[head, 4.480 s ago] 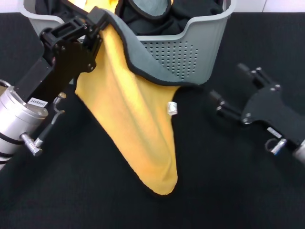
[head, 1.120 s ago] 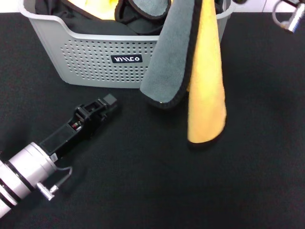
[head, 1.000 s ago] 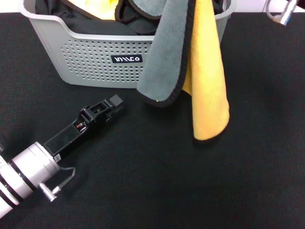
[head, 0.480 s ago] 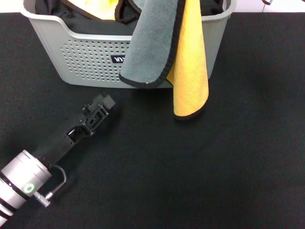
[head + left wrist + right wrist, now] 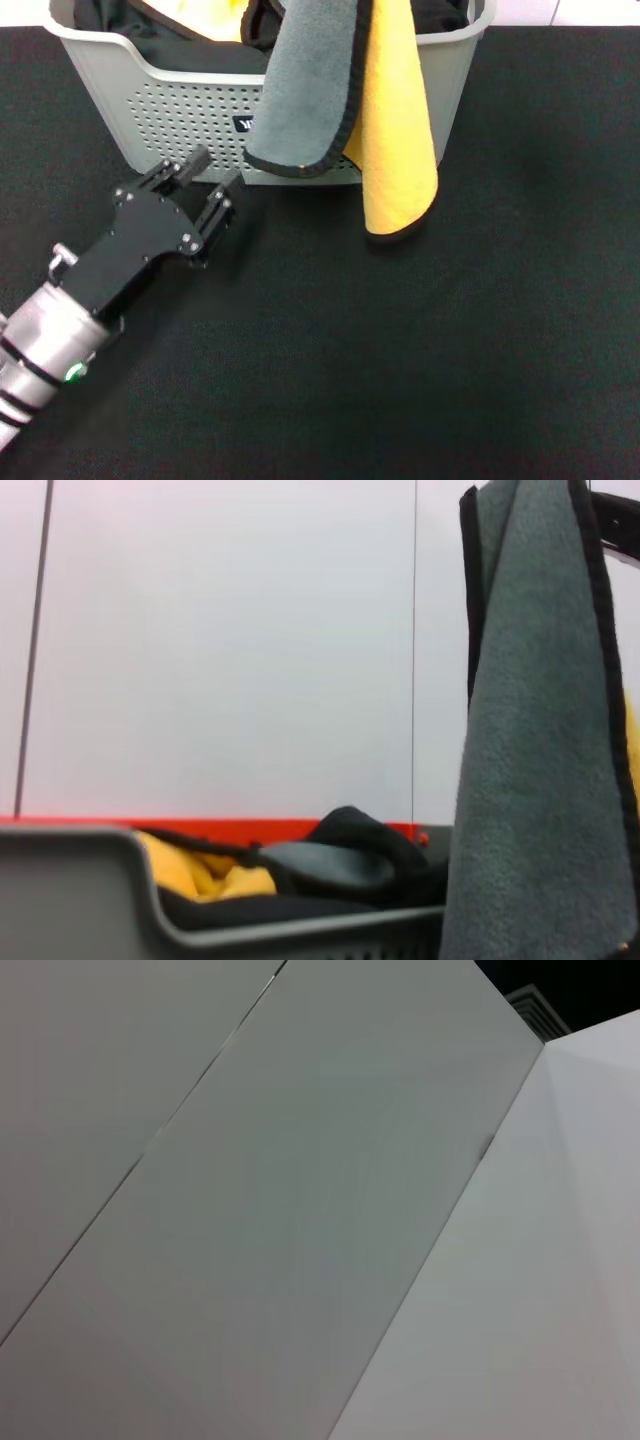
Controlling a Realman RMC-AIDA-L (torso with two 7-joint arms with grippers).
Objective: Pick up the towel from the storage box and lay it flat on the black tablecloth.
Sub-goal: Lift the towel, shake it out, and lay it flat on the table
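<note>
The towel [image 5: 310, 90] hangs from above the top edge of the head view, down over the front of the storage box [image 5: 170, 110]. Its grey side faces left and its yellow side [image 5: 400, 140] hangs lower, with the tip just above the black tablecloth [image 5: 420, 350]. What holds it up is out of view. My left gripper [image 5: 214, 168] is open and empty, low over the tablecloth, its fingertips close to the box's front wall just left of the towel's grey corner. The left wrist view shows the towel [image 5: 540, 780] hanging beside the box rim [image 5: 70, 850]. My right gripper is out of view.
Black cloths [image 5: 110, 15] and more yellow and grey fabric [image 5: 200, 15] lie in the box. They also show in the left wrist view [image 5: 360, 845]. The right wrist view shows only white wall panels [image 5: 300, 1210]. The tablecloth spreads wide in front of the box.
My left gripper has turned and moved down by the box front, its fingers now spread. The hanging towel has risen a little; the right arm has left the view.
</note>
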